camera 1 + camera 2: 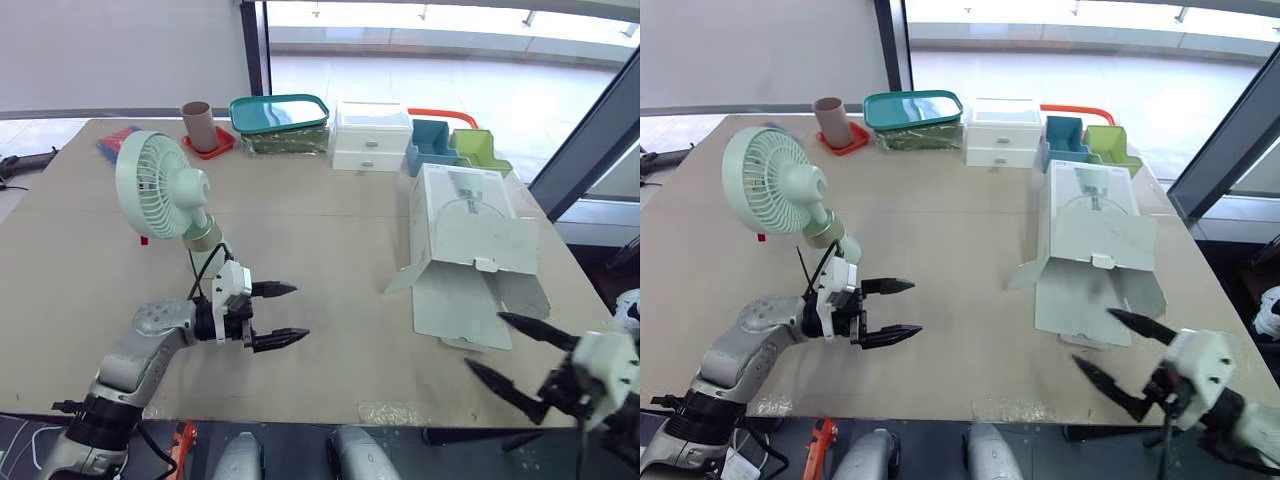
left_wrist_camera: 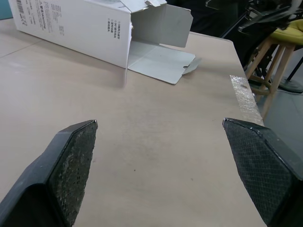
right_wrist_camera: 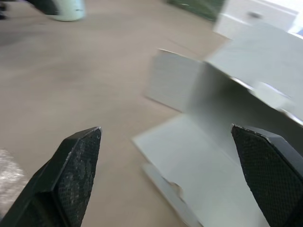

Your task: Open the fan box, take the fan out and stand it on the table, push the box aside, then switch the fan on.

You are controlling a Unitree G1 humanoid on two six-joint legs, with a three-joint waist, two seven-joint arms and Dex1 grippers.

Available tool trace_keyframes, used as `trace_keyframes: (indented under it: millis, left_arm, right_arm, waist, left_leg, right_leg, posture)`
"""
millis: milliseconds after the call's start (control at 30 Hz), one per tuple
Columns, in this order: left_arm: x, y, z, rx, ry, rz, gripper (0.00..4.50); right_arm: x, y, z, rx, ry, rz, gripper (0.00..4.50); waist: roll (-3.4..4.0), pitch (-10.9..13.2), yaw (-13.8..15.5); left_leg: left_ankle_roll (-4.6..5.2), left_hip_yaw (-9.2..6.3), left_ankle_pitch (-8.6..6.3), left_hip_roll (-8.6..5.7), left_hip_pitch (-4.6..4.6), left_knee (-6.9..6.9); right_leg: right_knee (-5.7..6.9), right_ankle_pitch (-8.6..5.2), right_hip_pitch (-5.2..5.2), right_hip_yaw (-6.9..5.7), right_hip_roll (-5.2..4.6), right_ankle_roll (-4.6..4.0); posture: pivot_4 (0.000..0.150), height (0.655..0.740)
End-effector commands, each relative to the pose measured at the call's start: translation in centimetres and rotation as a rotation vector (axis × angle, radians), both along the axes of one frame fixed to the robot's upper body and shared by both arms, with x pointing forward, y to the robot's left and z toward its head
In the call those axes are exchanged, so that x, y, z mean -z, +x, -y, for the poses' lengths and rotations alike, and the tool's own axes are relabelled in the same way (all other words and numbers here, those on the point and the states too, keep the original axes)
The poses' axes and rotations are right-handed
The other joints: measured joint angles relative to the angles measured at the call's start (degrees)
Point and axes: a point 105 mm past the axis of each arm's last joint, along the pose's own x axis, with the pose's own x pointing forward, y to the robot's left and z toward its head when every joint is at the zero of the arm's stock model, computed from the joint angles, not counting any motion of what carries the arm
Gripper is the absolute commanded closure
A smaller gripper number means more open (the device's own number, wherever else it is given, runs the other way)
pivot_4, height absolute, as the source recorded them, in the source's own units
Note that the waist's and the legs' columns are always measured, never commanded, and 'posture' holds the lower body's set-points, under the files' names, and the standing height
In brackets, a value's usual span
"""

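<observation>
You've got the table (image 1: 330,250) carrying everything. The fan box (image 1: 465,225) lies flat on your right side of it, end flaps splayed open toward the near edge. The fan (image 1: 155,187) is out of the box, upright on its base on your left side, well apart from the box, with its grille facing the left.

Along the far edge:
- A white drawer unit (image 1: 372,135) sits in the middle.
- A teal-lidded container (image 1: 280,115) is just beside it on the left.

Left gripper (image 1: 300,312) is just in front of the fan base, pointing toward the box. Its fingers are spread wide and hold nothing. Right gripper (image 1: 485,340) is at the near edge by the box's open flaps, also spread and empty.

A blue bin (image 1: 432,145) and a green bin (image 1: 478,148) sit right of the drawers. A brown cup (image 1: 197,125) stands on a red tray (image 1: 215,150) at the far left.
</observation>
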Motion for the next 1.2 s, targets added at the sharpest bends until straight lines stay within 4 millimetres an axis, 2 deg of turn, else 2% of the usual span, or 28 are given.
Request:
trace_keyframes:
  millis: [33,100,200,267,400,700,800,933,1033,1200]
  left_arm:
    - [-1.3,0.2,-0.2,-0.033,-0.022,0.054,0.0]
    - [-1.4,0.3,-0.3,-0.052,-0.024,0.057,0.0]
    - [-0.9,0.2,-1.1,-0.106,-0.011,0.063,0.0]
    - [-0.8,0.2,-1.3,-0.138,-0.01,0.073,0.0]
    - [-0.6,0.7,-1.9,-0.232,-0.019,0.097,0.0]
    - [-1.1,1.2,-3.2,-0.438,-0.083,0.149,0.0]
    - [-1.3,1.3,-4.2,-0.54,-0.098,0.19,0.0]
    - [-1.4,0.7,-7.0,-0.767,-0.137,0.205,0.0]
    - [-1.4,-0.1,-8.4,-0.898,-0.155,0.218,0.0]
    - [-1.6,-1.3,-9.5,-1.066,-0.171,0.234,0.0]
  right_arm:
    - [-0.2,0.8,-3.3,-0.116,0.035,0.0,0.03]
    - [0.0,1.7,-4.6,-0.149,0.05,0.0,0.03]
    - [1.1,4.2,-8.3,-0.24,0.092,-0.008,0.03]
    - [1.5,5.2,-9.2,-0.247,0.109,0.003,0.03]
    - [2.9,6.2,-9.2,-0.247,0.066,0.013,0.03]
    - [2.6,7.1,-10.1,-0.298,0.066,0.063,0.03]
    - [2.3,7.4,-10.3,-0.304,0.071,0.073,0.03]
    - [2.3,7.7,-10.5,-0.314,0.062,0.081,0.03]
    - [2.4,7.6,-10.8,-0.332,0.066,0.081,0.03]
    - [1.3,8.0,-11.3,-0.353,0.163,0.075,0.03]
  waist:
    - [-0.02,0.0,0.1]
    - [-0.02,0.0,0.1]
    - [-0.17,0.0,-0.3]
    - [-0.13,0.0,-0.3]
    - [-0.14,0.1,0.7]
    - [-0.14,0.1,0.3]
    - [-0.14,0.1,0.2]
    - [-0.14,0.0,0.1]
    - [-0.15,0.1,0.2]
    - [-0.17,0.1,0.2]
  left_leg:
    - [0.0,0.0,0.0,-0.02,-0.02,0.01]
    - [0.0,-0.01,0.0,-0.02,-0.03,0.03]
    - [0.0,0.02,0.0,0.04,0.01,0.04]
    - [-0.03,-0.02,0.02,0.08,0.03,0.04]
    - [0.0,-0.14,-0.01,-0.04,-0.15,0.03]
    - [0.1,-0.13,-0.08,-0.04,-0.17,0.12]
    - [0.08,-0.11,-0.07,-0.03,-0.15,0.13]
    - [0.08,-0.09,-0.07,-0.01,-0.12,0.13]
    - [0.08,-0.11,-0.08,0.0,-0.13,0.13]
    - [0.08,-0.09,-0.07,-0.02,-0.13,0.18]
  right_leg:
    - [0.0,0.0,0.0,0.0,-0.02,0.01]
    - [-0.01,0.0,0.0,0.0,-0.02,0.01]
    - [0.0,0.05,-0.01,0.02,0.02,-0.04]
    - [0.0,0.11,-0.03,0.01,0.07,-0.1]
    - [-0.03,0.14,-0.04,-0.13,-0.07,-0.23]
    - [-0.03,0.22,-0.05,-0.11,-0.09,-0.34]
    - [-0.03,0.25,-0.05,-0.09,-0.08,-0.36]
    - [-0.03,0.26,-0.04,-0.07,-0.06,-0.37]
    - [-0.03,0.26,-0.04,-0.08,-0.07,-0.37]
    - [-0.03,0.3,-0.02,-0.05,-0.07,-0.35]
  posture:
    - [0.15,0.74]
    - [0.15,0.74]
    - [0.15,0.74]
    - [0.15,0.74]
    - [0.15,0.74]
    - [0.15,0.74]
    - [0.15,0.74]
    - [0.15,0.74]
    - [0.15,0.74]
    - [0.15,0.74]
